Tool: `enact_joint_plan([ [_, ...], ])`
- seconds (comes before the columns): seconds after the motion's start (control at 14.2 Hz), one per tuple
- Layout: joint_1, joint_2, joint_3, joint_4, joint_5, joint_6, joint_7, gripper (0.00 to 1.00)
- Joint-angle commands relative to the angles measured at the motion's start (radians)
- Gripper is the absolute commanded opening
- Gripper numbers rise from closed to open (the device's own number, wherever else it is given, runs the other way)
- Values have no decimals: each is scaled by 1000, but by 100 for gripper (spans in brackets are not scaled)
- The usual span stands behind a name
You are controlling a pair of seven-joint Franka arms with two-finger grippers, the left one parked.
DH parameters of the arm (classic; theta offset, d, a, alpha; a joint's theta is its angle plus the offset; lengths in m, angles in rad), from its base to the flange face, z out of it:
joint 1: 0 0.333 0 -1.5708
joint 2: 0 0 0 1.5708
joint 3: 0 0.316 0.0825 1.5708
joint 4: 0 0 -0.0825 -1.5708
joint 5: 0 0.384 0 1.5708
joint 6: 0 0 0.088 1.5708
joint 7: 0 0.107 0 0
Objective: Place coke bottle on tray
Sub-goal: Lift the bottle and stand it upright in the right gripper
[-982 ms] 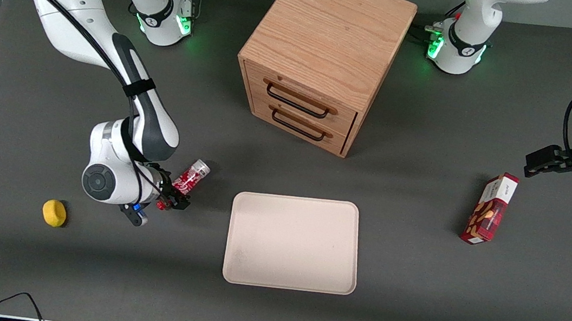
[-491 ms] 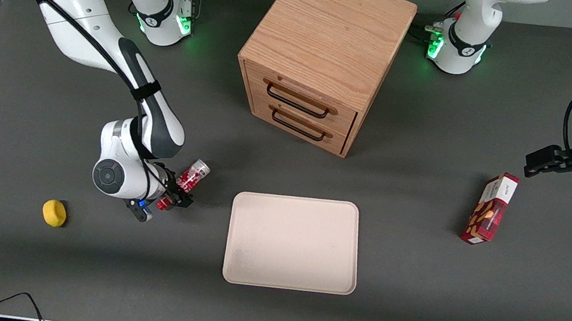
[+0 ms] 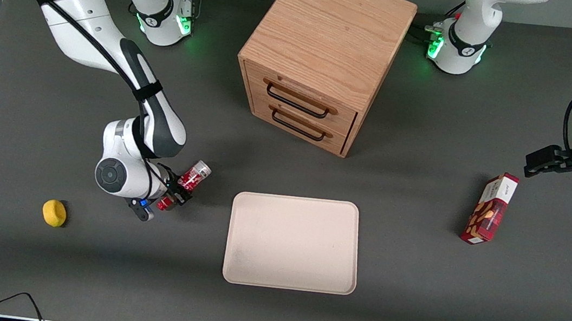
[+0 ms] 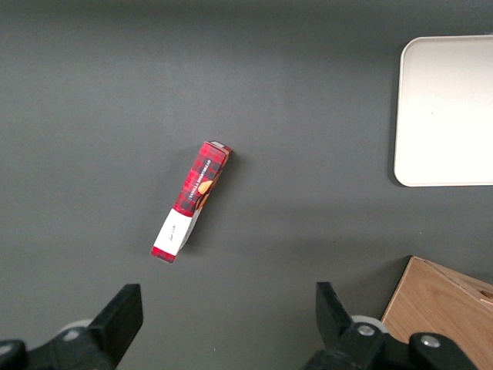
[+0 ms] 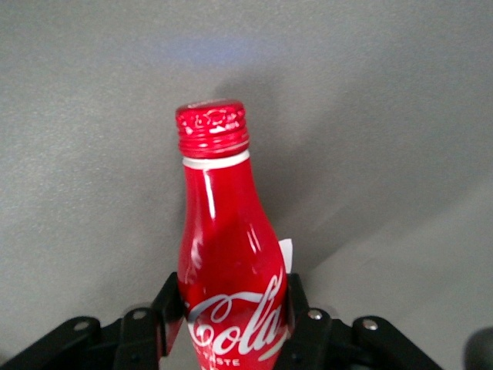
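The coke bottle (image 3: 190, 179) is a slim red bottle with white script, tilted, its silver base pointing toward the wooden cabinet. My right gripper (image 3: 177, 189) is shut on its body, beside the tray toward the working arm's end. In the right wrist view the coke bottle (image 5: 227, 254) fills the space between the black fingers (image 5: 306, 316), which press both its sides, with the red cap pointing away from the gripper (image 5: 231, 317). The tray (image 3: 293, 242) is a pale beige rectangle with a low rim, lying bare in front of the cabinet's drawers; the tray's corner (image 4: 447, 112) also shows in the left wrist view.
A wooden drawer cabinet (image 3: 323, 56) stands farther from the front camera than the tray. A yellow lump (image 3: 54, 213) lies near the working arm's end. A red snack box (image 3: 490, 208) lies toward the parked arm's end; the snack box (image 4: 191, 200) shows in the left wrist view too.
The right arm has shifted slightly toward the tray and away from the front camera, while the coke bottle has stayed in its place. The bottle still sits at about the same height in the front view.
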Motion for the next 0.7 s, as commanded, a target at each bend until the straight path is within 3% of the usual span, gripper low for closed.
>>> enact_joint_plan([
  [0.0,2,-65,13,0,8,-34,-1,2],
  [0.28,3,-182,31,101,4,-227,-111,2],
  [0.42,5,-175,68,249,0,-345,-138,2],
  [0.63,26,-111,128,410,-58,-378,-142,2],
])
